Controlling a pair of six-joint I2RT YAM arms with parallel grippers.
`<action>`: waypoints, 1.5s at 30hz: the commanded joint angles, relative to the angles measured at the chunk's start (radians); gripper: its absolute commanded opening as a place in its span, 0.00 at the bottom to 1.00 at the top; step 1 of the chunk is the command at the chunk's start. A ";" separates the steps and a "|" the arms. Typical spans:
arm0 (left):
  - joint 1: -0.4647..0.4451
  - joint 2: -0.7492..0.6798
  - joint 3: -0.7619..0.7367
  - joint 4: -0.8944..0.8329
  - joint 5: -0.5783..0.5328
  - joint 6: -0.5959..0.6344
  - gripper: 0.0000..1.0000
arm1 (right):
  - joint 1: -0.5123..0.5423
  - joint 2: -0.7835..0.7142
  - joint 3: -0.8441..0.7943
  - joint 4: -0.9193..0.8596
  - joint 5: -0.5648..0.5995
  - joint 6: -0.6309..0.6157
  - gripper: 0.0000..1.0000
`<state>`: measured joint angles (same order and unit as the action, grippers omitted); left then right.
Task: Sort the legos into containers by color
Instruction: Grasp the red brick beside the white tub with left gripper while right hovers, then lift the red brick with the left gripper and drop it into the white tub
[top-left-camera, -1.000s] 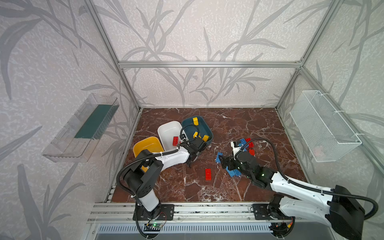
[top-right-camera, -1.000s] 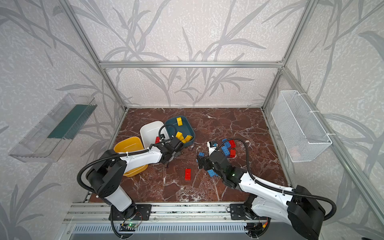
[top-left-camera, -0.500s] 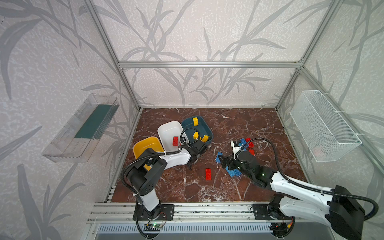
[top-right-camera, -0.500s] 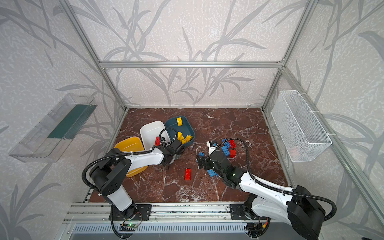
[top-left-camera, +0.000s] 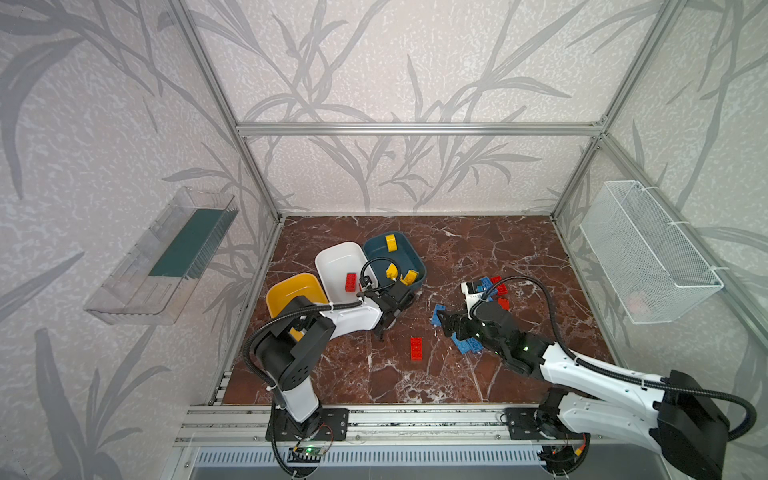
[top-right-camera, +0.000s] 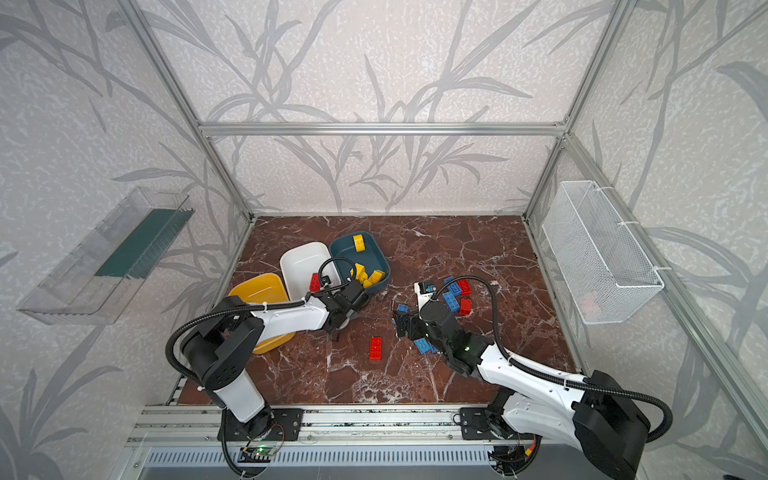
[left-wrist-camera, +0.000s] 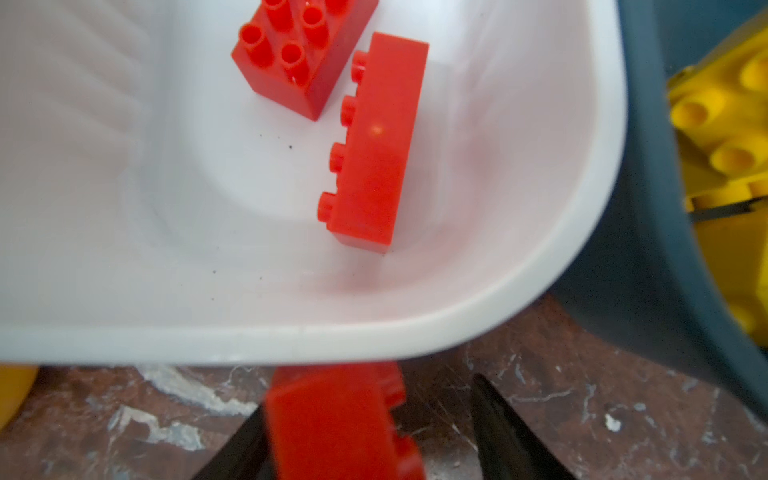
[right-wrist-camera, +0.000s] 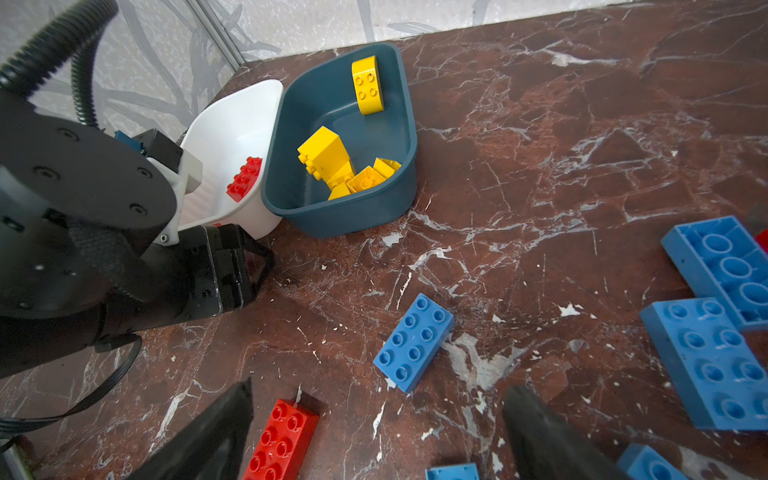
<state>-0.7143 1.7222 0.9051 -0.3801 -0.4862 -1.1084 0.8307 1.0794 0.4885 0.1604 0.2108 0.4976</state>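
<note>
My left gripper (left-wrist-camera: 370, 399) is low on the floor just outside the white container (left-wrist-camera: 374, 340). It stands open around a red lego (left-wrist-camera: 332, 424) that touches one finger, with a gap to the other. Two red legos (left-wrist-camera: 370, 141) lie inside the white container. In both top views this gripper (top-left-camera: 386, 322) (top-right-camera: 338, 326) is in front of the white container (top-left-camera: 332, 257). The teal container (top-left-camera: 409, 253) holds yellow legos (top-left-camera: 390, 243); the yellow container (top-left-camera: 291, 286) is partly hidden by the arm. My right gripper (right-wrist-camera: 380, 388) (top-left-camera: 444, 324) hangs open over the floor between a red lego (right-wrist-camera: 282, 440) and a blue lego (right-wrist-camera: 413, 343).
Blue and red legos (top-left-camera: 494, 286) lie scattered at the right, and several blue ones (top-left-camera: 467, 343) sit under my right arm. A wire basket (top-left-camera: 648, 257) hangs on the right wall, a clear tray (top-left-camera: 162, 257) on the left wall.
My left gripper has come down from the white container's edge to the floor in front of it, and its jaws have narrowed around a red lego. My right arm has hardly moved.
</note>
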 joint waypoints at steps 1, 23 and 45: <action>-0.008 -0.001 -0.015 -0.013 -0.019 -0.010 0.58 | -0.010 0.007 -0.003 0.023 -0.005 0.004 0.95; -0.022 -0.082 -0.031 -0.019 -0.032 0.035 0.25 | -0.034 0.056 0.019 0.021 -0.048 0.010 0.95; -0.019 -0.300 0.093 -0.163 0.005 0.145 0.26 | -0.039 0.021 0.004 0.027 -0.062 0.007 0.95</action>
<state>-0.7555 1.4429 0.9596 -0.4911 -0.4751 -1.0077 0.7971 1.1259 0.4889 0.1612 0.1547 0.5049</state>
